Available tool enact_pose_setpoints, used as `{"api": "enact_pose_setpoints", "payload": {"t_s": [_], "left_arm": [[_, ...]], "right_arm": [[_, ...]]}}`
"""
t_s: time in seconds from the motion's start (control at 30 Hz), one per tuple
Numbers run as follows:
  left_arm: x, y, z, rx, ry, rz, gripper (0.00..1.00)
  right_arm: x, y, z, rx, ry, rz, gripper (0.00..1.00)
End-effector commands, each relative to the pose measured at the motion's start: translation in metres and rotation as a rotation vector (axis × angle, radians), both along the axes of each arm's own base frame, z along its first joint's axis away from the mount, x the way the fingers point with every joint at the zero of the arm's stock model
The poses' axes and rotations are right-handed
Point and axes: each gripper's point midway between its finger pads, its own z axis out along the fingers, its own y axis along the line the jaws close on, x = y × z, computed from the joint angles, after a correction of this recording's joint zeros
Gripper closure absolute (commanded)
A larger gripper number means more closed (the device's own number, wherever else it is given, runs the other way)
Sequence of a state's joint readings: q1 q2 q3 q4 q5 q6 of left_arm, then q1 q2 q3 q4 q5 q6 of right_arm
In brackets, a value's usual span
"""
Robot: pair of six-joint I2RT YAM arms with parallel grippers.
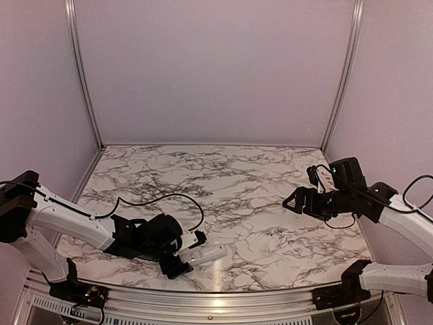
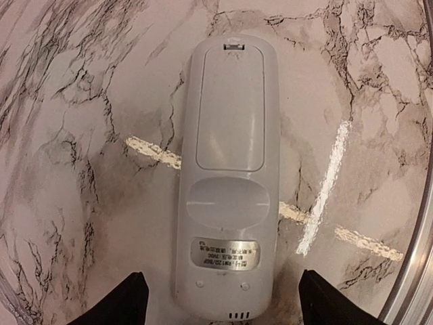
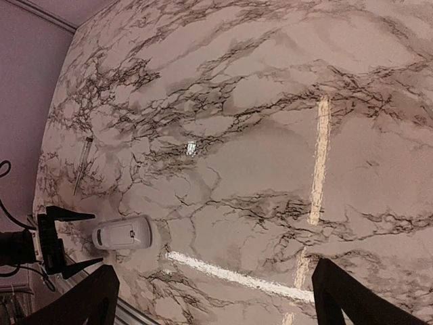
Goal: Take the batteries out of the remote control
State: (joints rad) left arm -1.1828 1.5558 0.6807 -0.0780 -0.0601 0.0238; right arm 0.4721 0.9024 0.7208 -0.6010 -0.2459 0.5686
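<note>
The slim white plastic remote control (image 2: 226,169) lies flat on the white marble-patterned tabletop (image 1: 270,169), near its front edge on the left. Its back faces up, showing a long rectangular battery cover (image 2: 230,108) seated flush, and beyond that an oval dimple and a small silver label (image 2: 224,255).

The left gripper (image 2: 223,301) hangs low over the label end of the remote. Its black fingers (image 2: 125,301) stand apart, one on each side of the remote, with bare marble showing between each finger and the casing.

The right gripper (image 1: 292,200) hovers well to the right of the remote, its jaws spread wide over bare marble with nothing between them.

A thin grey stick (image 3: 82,162) lies on the marble beyond the remote.
</note>
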Motion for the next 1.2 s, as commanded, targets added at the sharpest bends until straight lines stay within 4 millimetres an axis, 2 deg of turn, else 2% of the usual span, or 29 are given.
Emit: {"api": "enact_pose_setpoints", "payload": {"t_s": [0.0,0.3,0.47,0.7,1.03,1.17], "left_arm": [[0.005,-0.006,-0.001,-0.01,-0.022,-0.013,0.21],[0.005,-0.006,-0.006,0.002,-0.018,-0.028,0.3],[0.002,-0.007,-0.017,0.023,0.003,-0.035,0.34],[0.002,-0.008,-0.02,0.023,0.009,-0.038,0.53],[0.013,-0.019,0.021,-0.055,-0.077,-0.036,0.65],[0.016,-0.021,0.033,-0.065,-0.098,-0.038,0.66]], "right_arm": [[-0.003,0.002,0.005,0.011,0.008,0.005,0.02],[-0.003,0.003,0.005,0.009,0.013,0.007,0.02],[-0.002,0.004,0.005,0.006,0.015,0.012,0.02],[0.0,0.006,0.007,0.006,0.016,0.019,0.02],[0.0,0.008,0.007,0.012,0.025,0.022,0.02],[0.001,0.01,0.01,0.033,0.025,0.021,0.02]]}}
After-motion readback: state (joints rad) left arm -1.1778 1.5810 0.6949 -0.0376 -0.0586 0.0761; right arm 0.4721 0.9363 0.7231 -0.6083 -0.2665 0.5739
